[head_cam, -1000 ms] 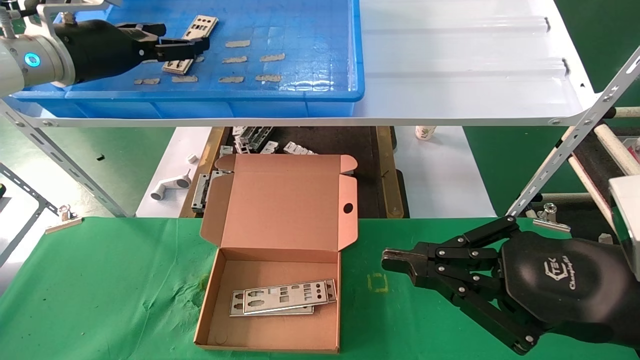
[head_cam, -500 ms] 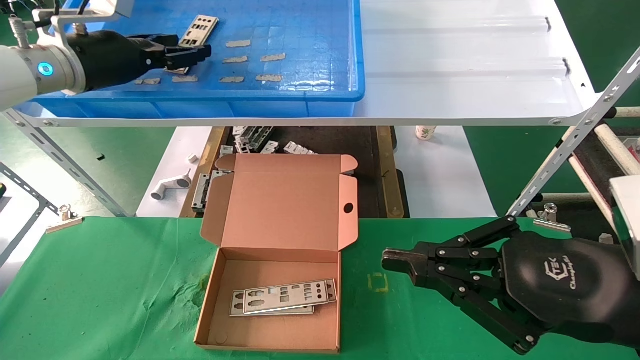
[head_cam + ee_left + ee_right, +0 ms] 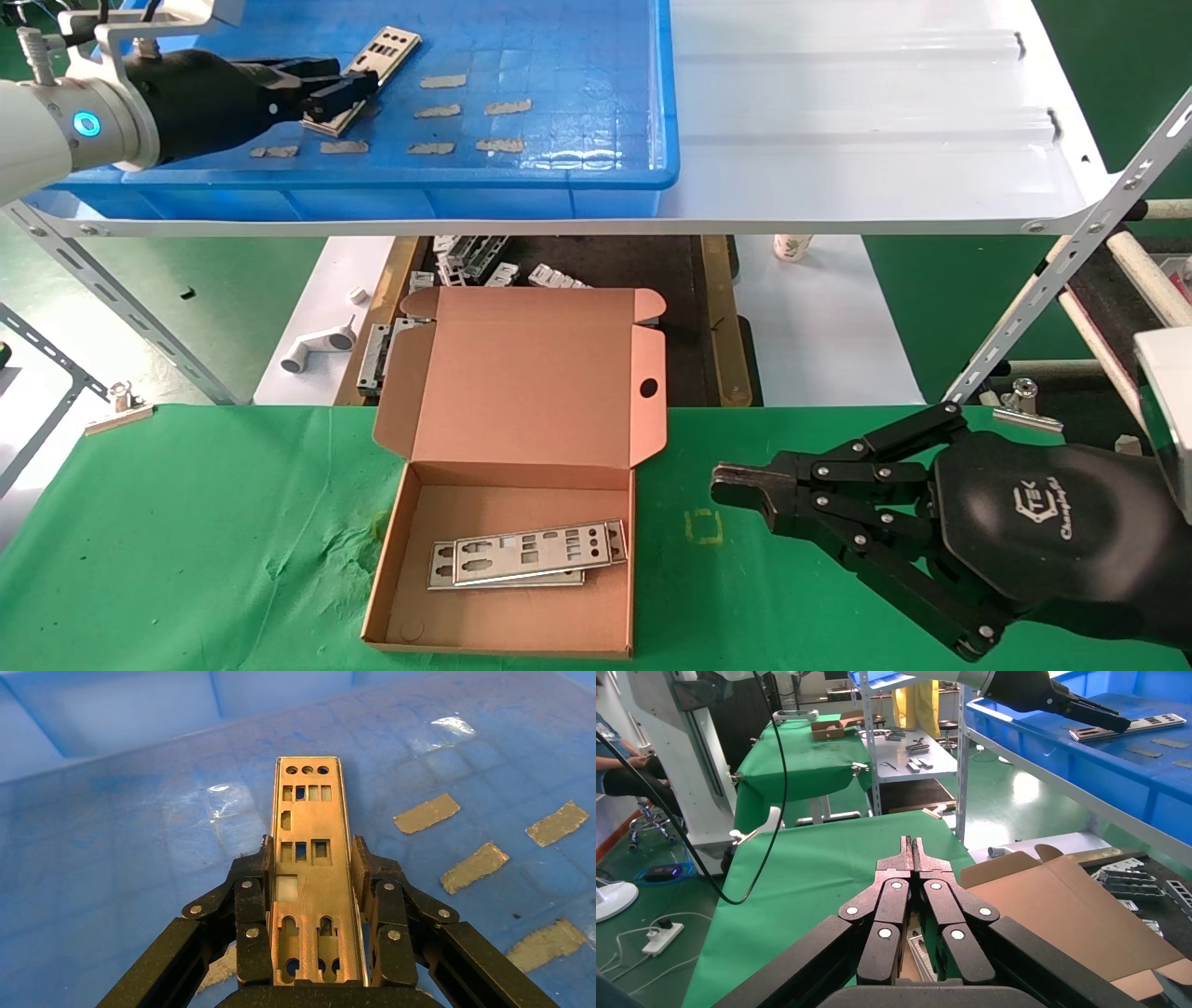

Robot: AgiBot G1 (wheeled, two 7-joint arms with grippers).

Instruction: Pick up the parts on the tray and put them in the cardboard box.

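Left gripper (image 3: pixel 340 91) at the upper left of the head frame, over the tray (image 3: pixel 596 172), closed across the width of one part (image 3: pixel 368 73); middle of that plate hidden under the black fingers. In the left wrist view, fingers (image 3: pixel 254 903) pressed against both long edges of the plate (image 3: pixel 311 874), its far end free above the grid floor; whether the far end touches the floor hard to tell. Left arm cut off by the frame edge.

Plate thin, flat, silver-grey, punched with round holes at the far end and rectangular slots along its length. Tray floor glossy blue plastic with a square grid and beige tape scraps (image 3: pixel 461 112) in three loose rows below and to the right of the gripper. Open floor right of the scraps as far as the raised rim.

Cardboard box (image 3: pixel 521 466) at lower centre, on green cloth (image 3: pixel 186 540), lid tilted back, round hole near the lid's right edge. Two parts in the box (image 3: pixel 531 554), overlapped, the lower one mostly covered. Bare cardboard around them.

Right gripper (image 3: pixel 736 485) at the lower right, low over the cloth, just right of the box and apart from it, fingertips pressed together with nothing between them; body cut off at the frame corner. White ridged shelf sheet (image 3: pixel 866 121) bare to the right of the tray.
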